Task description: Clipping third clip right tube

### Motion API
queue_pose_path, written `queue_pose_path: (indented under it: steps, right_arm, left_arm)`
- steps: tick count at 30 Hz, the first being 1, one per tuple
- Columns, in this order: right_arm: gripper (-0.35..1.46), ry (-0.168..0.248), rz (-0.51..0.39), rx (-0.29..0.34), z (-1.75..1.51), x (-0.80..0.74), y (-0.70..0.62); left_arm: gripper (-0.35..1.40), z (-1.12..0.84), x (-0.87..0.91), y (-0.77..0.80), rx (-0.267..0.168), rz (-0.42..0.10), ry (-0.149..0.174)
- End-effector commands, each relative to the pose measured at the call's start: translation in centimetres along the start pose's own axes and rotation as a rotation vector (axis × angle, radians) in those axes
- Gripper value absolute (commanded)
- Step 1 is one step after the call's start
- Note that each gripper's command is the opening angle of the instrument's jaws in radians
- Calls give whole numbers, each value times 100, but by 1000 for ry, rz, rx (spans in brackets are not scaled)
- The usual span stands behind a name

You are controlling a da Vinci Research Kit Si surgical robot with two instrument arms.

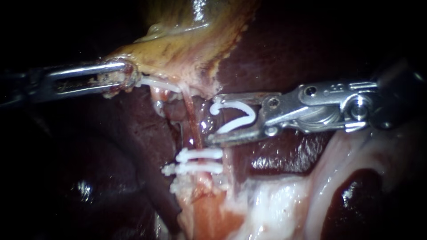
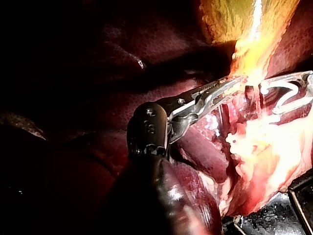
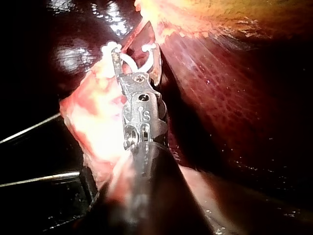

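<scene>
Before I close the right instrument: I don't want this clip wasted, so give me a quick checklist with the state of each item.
1. Open clip seated in the right instrument: ok, both jaws hold it.
2. Tube between the clip's legs: not ok, it lies just ahead of the clip's open end.
3. Left instrument holding the gallbladder: ok, jaws shut on its edge.
4. Two placed clips clear of the jaws: ok, they sit below the lower jaw, apart from it.
5. Tissue behind the tube free of the clip's path: cannot tell.
</scene>
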Motion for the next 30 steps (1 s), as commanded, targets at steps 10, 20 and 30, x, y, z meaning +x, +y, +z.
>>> queue_pose_path:
  steps: [10, 20, 30]
  right_arm:
    - [50, 42, 60, 14, 33, 15, 13]
    - [50, 116, 135, 55, 52, 19, 22]
    - [50, 193, 188, 127, 51, 28, 20]
  left_arm:
    - [-35, 2, -1, 0, 1, 0, 1]
    - [-35, 0, -2, 5, 3, 6, 2]
    - [-35, 1, -2, 5, 4, 6, 2]
